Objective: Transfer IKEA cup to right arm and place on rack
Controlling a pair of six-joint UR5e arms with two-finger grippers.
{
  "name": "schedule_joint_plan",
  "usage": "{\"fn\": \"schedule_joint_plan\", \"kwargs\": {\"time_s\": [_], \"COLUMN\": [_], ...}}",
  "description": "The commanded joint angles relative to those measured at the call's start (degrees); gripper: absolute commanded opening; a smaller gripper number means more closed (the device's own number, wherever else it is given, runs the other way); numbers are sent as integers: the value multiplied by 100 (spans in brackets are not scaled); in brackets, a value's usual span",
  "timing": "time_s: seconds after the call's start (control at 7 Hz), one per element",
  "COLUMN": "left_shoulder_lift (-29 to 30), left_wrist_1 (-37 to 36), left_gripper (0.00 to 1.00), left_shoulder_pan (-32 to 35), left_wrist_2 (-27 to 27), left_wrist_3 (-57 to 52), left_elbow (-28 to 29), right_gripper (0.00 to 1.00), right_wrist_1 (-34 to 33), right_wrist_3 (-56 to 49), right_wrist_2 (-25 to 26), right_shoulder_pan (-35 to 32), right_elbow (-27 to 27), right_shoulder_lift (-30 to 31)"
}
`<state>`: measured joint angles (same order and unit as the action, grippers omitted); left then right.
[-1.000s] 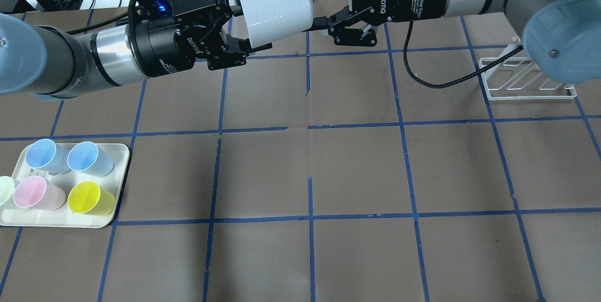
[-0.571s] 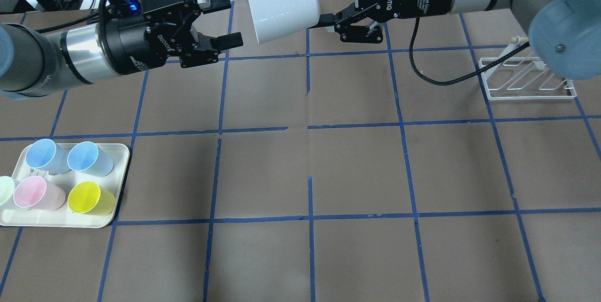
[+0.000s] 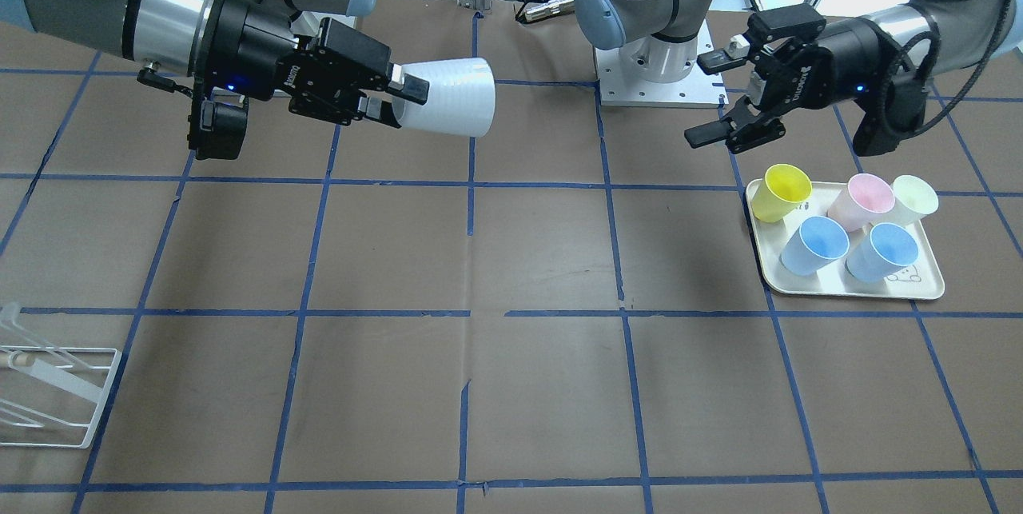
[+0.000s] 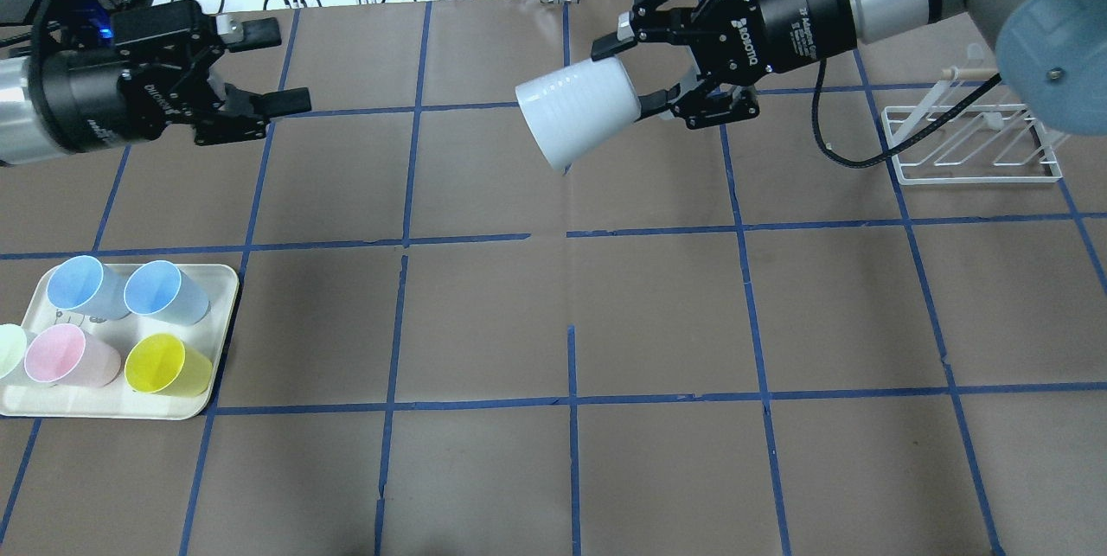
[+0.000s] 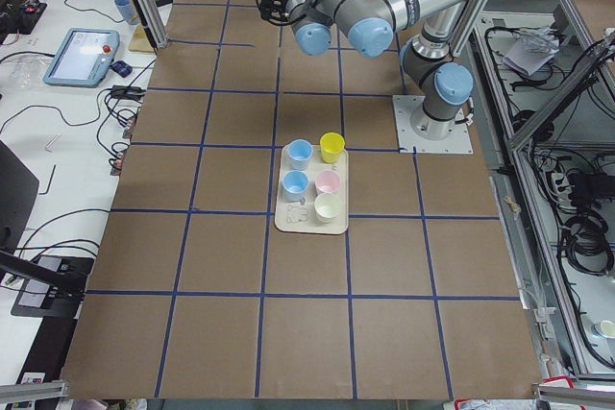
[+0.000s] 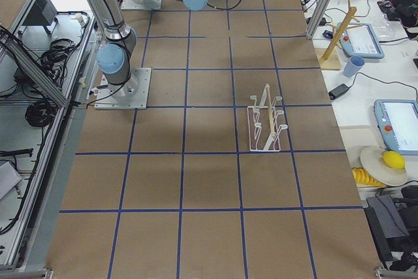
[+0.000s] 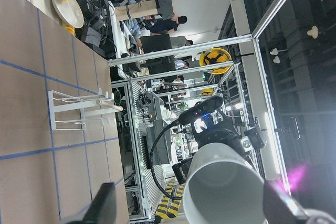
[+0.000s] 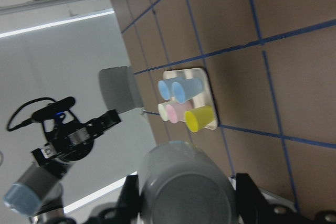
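The pale-grey IKEA cup (image 4: 578, 111) hangs on its side above the table's far middle, its mouth pointing to the robot's left. My right gripper (image 4: 630, 73) is shut on its base end; the front view shows the same grip (image 3: 400, 101) on the cup (image 3: 451, 96). My left gripper (image 4: 278, 66) is open and empty, far off at the left, apart from the cup. The white wire rack (image 4: 973, 145) stands at the far right, with nothing on it. The left wrist view shows the cup's mouth end (image 7: 223, 187).
A cream tray (image 4: 218, 278) at the near left holds several coloured cups: blue (image 4: 82, 286), pink (image 4: 65, 355) and yellow (image 4: 164, 364). Brown paper with a blue tape grid covers the table. Cables and tools lie beyond the far edge.
My left gripper has let go of the cup and drawn back to the left, open. My right gripper has kept the cup, moved it right and lower, and tilted it.
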<state>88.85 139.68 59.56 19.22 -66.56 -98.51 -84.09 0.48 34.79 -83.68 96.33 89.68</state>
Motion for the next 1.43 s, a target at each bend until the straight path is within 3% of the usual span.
{"fn": "schedule_joint_plan", "kwargs": {"time_s": [0.0,0.29,0.57,0.86,1.0,1.29], "left_shoulder_lift": [210,264,421,457,553,416], "left_wrist_1": [-1153,-3690,-5800,-5936,-5535,-5066], "left_gripper": [100,100,100,100,100,100], "left_shoulder_pan": [-234,210,1404,2371,2663,2850], "left_wrist_2": [844,2212,4019,6284,7140,7219], "left_wrist_3": [535,2726,4423,5002,5238,6763], "left_elbow": [271,289,324,821,1269,1450], "right_gripper": [58,59,58,51,46,35], "right_wrist_1": [-387,-380,-380,-502,-920,-1597], "right_wrist_3": [-22,-536,-1336,-2784,-2990,-3728], "right_wrist_2": [2104,4035,4657,4694,5269,5380], "right_shoulder_pan": [27,115,937,1616,1775,2004], "right_elbow": [-289,-605,-659,-598,-598,-642], "right_shoulder_lift": [6,-21,-21,-90,-265,-582]}}
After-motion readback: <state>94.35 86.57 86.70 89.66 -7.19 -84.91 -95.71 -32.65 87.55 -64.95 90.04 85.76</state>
